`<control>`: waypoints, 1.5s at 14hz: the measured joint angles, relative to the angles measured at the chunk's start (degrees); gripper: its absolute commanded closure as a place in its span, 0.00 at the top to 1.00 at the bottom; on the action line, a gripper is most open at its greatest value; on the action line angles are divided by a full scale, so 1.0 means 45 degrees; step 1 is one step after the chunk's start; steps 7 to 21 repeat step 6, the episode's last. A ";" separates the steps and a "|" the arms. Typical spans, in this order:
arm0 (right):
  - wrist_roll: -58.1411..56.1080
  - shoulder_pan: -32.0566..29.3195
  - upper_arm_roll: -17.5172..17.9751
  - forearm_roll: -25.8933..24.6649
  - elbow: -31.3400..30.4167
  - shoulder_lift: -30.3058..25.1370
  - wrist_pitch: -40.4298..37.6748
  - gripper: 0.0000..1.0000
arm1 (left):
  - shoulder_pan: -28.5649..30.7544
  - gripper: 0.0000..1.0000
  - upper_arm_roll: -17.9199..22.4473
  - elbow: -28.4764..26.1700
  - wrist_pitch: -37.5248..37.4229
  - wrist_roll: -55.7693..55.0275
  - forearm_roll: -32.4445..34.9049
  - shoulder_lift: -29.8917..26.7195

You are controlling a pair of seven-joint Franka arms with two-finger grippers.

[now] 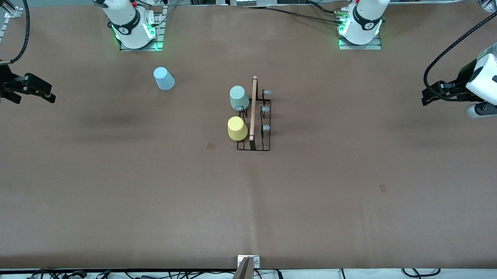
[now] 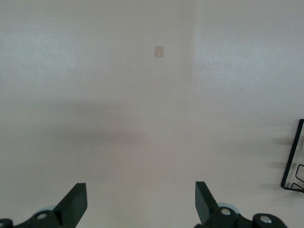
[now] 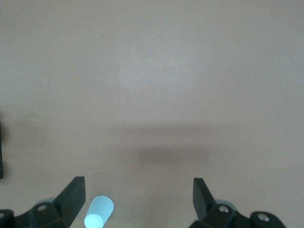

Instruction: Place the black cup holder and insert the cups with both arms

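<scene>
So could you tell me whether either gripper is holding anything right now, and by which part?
Nothing is held: the left gripper and the right gripper are both open and empty above the table.

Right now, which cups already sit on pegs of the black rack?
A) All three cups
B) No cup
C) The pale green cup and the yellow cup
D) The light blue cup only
C: the pale green cup and the yellow cup hang on the black rack, on its side toward the right arm's end, while the light blue cup rests on the table, apart from the rack.
</scene>
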 measured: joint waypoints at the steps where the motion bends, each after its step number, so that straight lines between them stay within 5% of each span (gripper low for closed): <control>1: 0.0000 -0.0004 0.0000 0.0000 -0.0001 0.0000 -0.0001 1.00 | -0.0003 1.00 -0.0005 0.0005 0.0000 0.0004 0.0000 -0.0001; 21: 0.0000 -0.0004 0.0002 0.0000 -0.0003 0.0000 -0.0062 1.00 | 0.0089 1.00 0.0034 0.0014 0.0000 0.0005 -0.0013 -0.0007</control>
